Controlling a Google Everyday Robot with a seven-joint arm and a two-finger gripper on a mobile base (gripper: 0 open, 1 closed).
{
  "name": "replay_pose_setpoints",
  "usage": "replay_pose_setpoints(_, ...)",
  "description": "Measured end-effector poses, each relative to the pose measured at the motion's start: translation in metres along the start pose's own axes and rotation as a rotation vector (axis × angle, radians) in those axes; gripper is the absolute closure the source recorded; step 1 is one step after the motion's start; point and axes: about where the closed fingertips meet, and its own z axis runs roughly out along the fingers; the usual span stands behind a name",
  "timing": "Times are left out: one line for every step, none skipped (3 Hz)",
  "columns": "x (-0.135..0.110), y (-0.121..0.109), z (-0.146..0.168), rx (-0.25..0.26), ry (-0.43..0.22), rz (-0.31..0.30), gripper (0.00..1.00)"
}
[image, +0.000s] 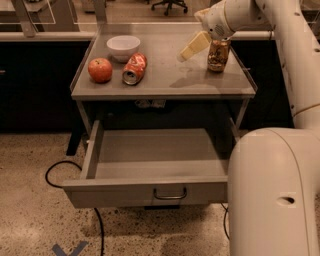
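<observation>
My gripper (192, 47) hangs above the grey table top (165, 80), at the end of the white arm that reaches in from the upper right. It is closest to a brown-and-gold drink can, which stands upright just to its right at the back right of the table. Nothing shows in the gripper. A red soda can (134, 68) lies on its side left of centre. A red apple (100, 70) sits to the can's left, and a white bowl (123, 46) stands behind the two.
Below the table top an empty drawer (150, 155) is pulled out toward me, with a metal handle (170, 194) on its front. A black cable (75, 190) loops over the speckled floor at the left. My white arm housing (275, 195) fills the lower right.
</observation>
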Motion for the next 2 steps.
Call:
replay_pose_setpoints(0.021, -0.029, -0.085, 0.187, 0.013, 0.071, 0.0)
replay_pose_setpoints(0.047, -0.043, -0.13, 0.3, 0.018, 0.106, 0.0)
